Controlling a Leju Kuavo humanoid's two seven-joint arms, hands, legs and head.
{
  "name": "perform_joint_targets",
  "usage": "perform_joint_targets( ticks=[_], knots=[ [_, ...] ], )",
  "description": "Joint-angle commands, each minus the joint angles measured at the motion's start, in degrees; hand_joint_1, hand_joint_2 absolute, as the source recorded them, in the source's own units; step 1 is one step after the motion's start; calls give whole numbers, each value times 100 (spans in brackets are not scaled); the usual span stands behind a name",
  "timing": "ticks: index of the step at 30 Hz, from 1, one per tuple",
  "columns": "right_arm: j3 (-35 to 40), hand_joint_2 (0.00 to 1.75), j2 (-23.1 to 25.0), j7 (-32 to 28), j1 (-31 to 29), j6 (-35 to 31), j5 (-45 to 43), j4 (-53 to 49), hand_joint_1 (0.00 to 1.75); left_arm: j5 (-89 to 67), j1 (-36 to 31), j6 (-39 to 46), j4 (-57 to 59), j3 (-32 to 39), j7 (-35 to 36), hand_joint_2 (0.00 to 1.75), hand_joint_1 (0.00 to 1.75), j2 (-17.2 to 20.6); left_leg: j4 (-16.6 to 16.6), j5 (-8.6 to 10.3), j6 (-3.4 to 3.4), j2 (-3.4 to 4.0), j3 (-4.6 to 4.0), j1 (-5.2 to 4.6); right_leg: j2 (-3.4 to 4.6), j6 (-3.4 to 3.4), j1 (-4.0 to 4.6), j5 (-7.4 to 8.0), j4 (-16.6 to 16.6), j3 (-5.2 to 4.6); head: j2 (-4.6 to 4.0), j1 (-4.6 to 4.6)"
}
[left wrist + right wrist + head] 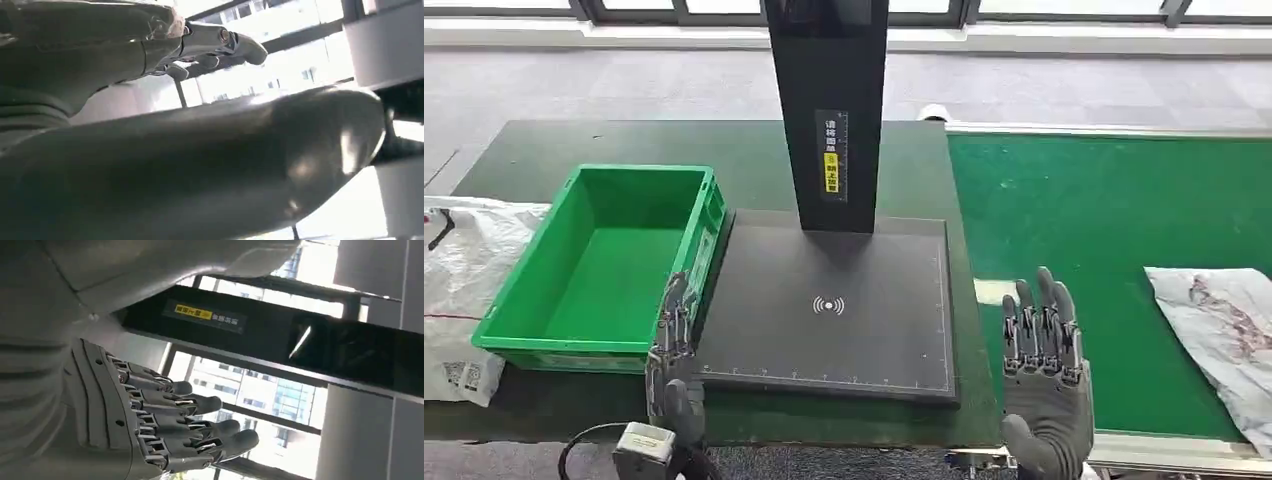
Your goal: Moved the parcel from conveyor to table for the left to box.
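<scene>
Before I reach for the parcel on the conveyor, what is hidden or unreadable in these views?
- Parcel: head view, cut off by the right edge.
- White bags left of the green crate: cut off by the left edge.
- Pillar label: too small to read.
- Left hand: left wrist view is blocked by its own thumb, blurred.

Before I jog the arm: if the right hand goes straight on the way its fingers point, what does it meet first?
Probably nothing soon: the right hand points forward over the green conveyor belt, bare ahead of it, though its height is unclear.
</scene>
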Motion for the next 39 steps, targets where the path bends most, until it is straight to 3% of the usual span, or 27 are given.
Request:
perform_joint_targets(
  ticks=[1,4,5,7,8,9,13,14,16,21,23,25,28,31,37,39],
  knots=[
    [-347,175,-261,28,-463,-671,371,1103,0,265,-174,496,458,-524,0,0,0,718,-15,6,2,-1,16,2,2,-1,2,7,-17,14,0,0],
    [-347,175,-261,28,-463,-671,371,1103,0,265,-174,496,458,-524,0,0,0,718,-22,12,5,-7,14,0,-5,1,1,11,-24,15,0,0],
    [-984,175,-122,217,-491,-1238,1184,1395,0,434,-328,123,487,-770,0,0,0,827,-15,6,3,-1,14,0,1,0,0,6,-16,13,0,0],
    [-1806,175,-109,554,-621,-1220,1719,1483,0,282,-442,-79,575,-755,0,0,0,622,-17,10,4,-18,14,-1,-14,1,-1,6,-19,18,0,0],
    [-2358,175,-188,1040,-779,-1549,2625,1698,0,214,-537,-318,596,-748,0,0,0,484,-19,16,7,-35,11,0,-31,3,0,8,-26,22,0,0],
    [-2648,175,-197,912,-887,-1374,2663,1794,0,122,-568,-374,639,-685,0,0,0,378,-8,11,6,-29,7,0,-26,3,-1,4,-16,12,0,0],
    [-2798,175,-113,863,-943,-1292,2834,1844,0,100,-555,-417,616,-649,0,0,0,357,-20,19,14,-28,8,-5,-26,8,-6,17,-33,20,0,0],
    [-2940,175,-178,1322,-994,-1840,3764,1991,0,171,-558,-457,574,-678,0,0,0,379,-9,10,9,-16,8,-7,-15,8,-8,11,-20,16,0,0],
    [-3233,175,-580,1793,-1223,-2047,4296,2551,0,213,-597,-386,618,-723,0,0,0,392,-8,8,6,-12,8,-8,-10,8,-10,12,-18,14,0,0],
    [-3423,175,-782,1642,-1377,-2045,4206,2899,0,216,-616,-362,644,-744,0,0,0,386,-13,14,9,-27,11,-11,-23,10,-10,15,-28,17,0,0],
    [-3457,175,-929,2094,-1455,-2041,4699,3120,0,224,-627,-308,651,-759,0,0,0,400,-13,12,10,-19,11,-11,-15,10,-10,16,-28,18,0,0],
    [-3628,175,-1483,2347,-1734,-2083,4967,3929,0,342,-672,-259,691,-809,0,0,0,444,-12,9,9,-6,13,-10,-2,9,-10,17,-25,15,0,0],
    [-3950,175,-2197,3401,-1897,-2506,6538,5050,0,619,-789,-379,974,-728,0,0,0,360,-14,14,12,-12,14,-11,-8,12,-9,20,-31,17,0,0],
    [-4609,175,-2531,3102,-2033,-2519,6651,5990,0,655,-952,-449,1259,-656,0,0,0,291,-20,24,21,-55,12,-14,-51,17,-14,18,-44,34,0,0],
    [-4659,175,-2432,3064,-2072,-2572,6738,5967,0,657,-935,-451,1241,-658,0,0,0,298,-3,5,16,-20,4,-23,-12,19,-24,18,-22,13,0,0],
    [-5003,175,-2512,3154,-2122,-2285,6756,6243,0,693,-1011,-719,1496,-527,0,0,0,221,-3,4,16,-15,5,-24,-8,18,-24,17,-21,8,0,0]
  ],
)
